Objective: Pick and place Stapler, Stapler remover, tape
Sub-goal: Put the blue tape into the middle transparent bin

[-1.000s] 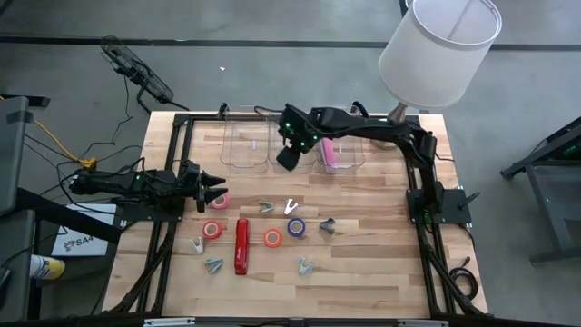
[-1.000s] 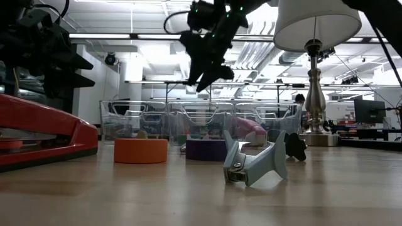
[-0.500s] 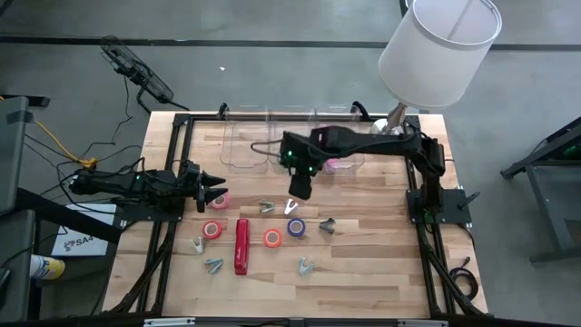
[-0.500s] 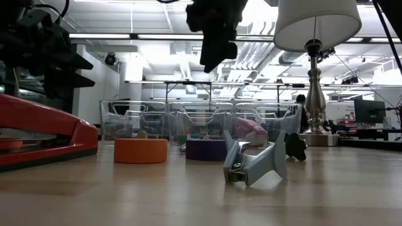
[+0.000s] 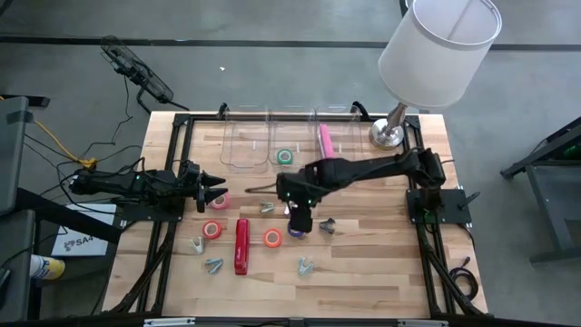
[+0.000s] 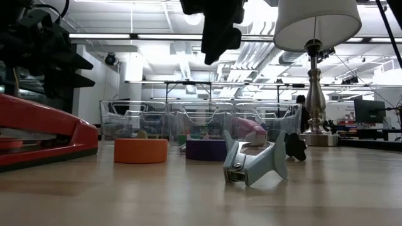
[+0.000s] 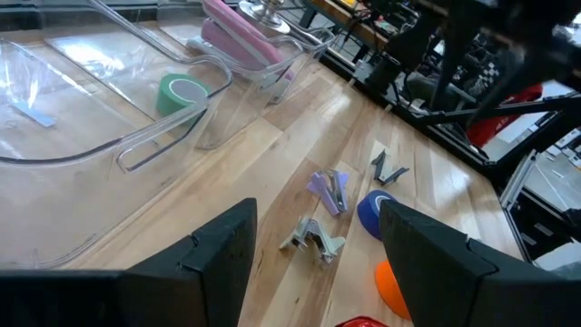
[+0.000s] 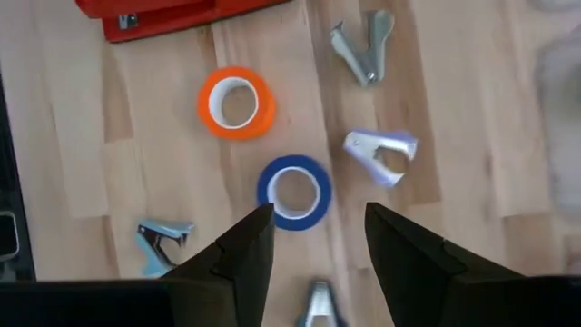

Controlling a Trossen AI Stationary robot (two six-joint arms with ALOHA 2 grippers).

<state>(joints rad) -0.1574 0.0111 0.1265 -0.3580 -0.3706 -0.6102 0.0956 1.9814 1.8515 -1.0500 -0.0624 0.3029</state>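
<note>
My right gripper [image 5: 298,218] [image 8: 313,238] hangs open and empty above the table's middle, pointing steeply down over a blue tape roll [image 8: 293,193] [image 5: 296,229]. An orange tape roll [image 8: 236,103] and the red stapler [image 5: 241,245] lie flat to its left. Staple removers [image 8: 386,150] [image 8: 363,41] lie around them. Two pink-red tape rolls [image 5: 213,229] [image 5: 220,200] lie nearer my left gripper [image 5: 213,189], which waits open at the left edge. A green tape roll [image 5: 285,156] and a pink stapler [image 5: 325,141] rest inside clear bins.
Three clear bins [image 5: 245,145] stand in a row along the far edge. A lamp [image 5: 392,134] stands at the far right, its shade [image 5: 440,45] overhanging that corner. More staple removers [image 5: 213,265] [image 5: 305,266] lie toward the near edge, with bare wood around them.
My right gripper has swung from over the middle bin toward the near edge, rolling at the wrist as it went, and now hangs over the blue tape roll. It has stayed open and empty. The green roll in the bin is now uncovered.
</note>
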